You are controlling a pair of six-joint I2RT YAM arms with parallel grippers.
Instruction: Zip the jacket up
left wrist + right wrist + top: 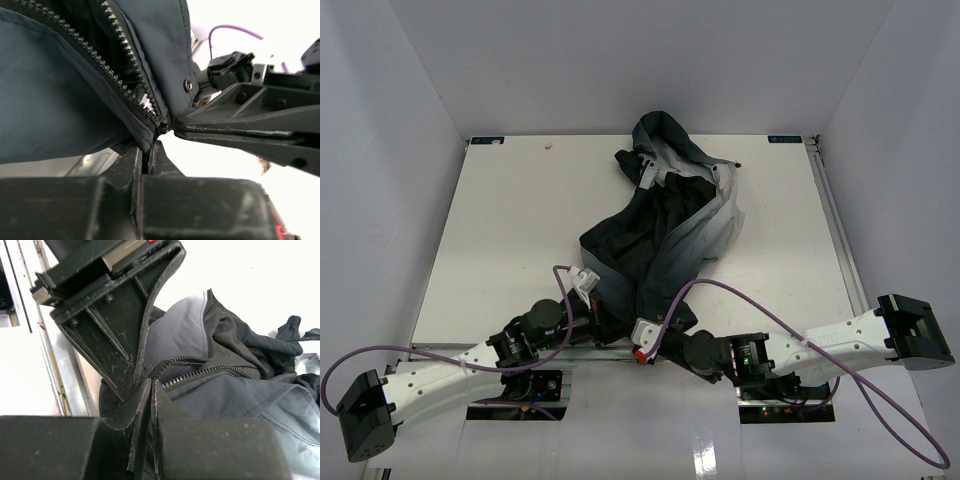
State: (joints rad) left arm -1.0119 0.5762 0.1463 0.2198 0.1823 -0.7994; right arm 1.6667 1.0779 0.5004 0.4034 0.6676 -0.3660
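Left wrist close-up: jaws of the left gripper [148, 147] nipped tight on the bottom hem of the jacket [55, 95], right at the foot of the zipper [125, 55]. Meeting it tip to tip, right gripper [151, 385], jaws pinched on the same spot. Farther off, sprawled unzipped mid-counter [510, 220], hood [660, 135] farthest.

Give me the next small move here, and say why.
Probably: hold the right claw where it is and open the left claw to let go and re-grip. Both claws are shut on the jacket where the zipper's two rows meet, and the rows above lie open. The slider itself is hidden.
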